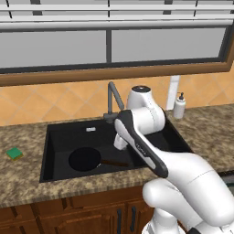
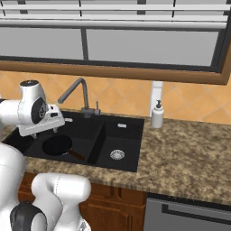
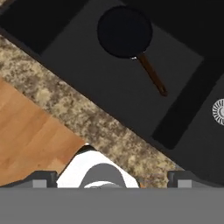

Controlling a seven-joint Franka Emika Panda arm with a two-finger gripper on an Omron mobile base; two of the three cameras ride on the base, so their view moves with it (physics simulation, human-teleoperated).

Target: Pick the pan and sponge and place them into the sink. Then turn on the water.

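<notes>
The white arm's gripper [image 3: 112,177], jaws spread wide and empty, hangs over the black sink [image 1: 55,135], where the pan [image 1: 85,158] already lies in the wide basin; the green sponge [image 1: 14,153], on the counter [image 1: 27,183] left of it, likely comes next.

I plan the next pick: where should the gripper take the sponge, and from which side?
Probably from straight above, across the two shorter-spaced side faces. The sponge lies flat, green face up, on the counter left of the sink, apart from other things, so its sides are free.
</notes>
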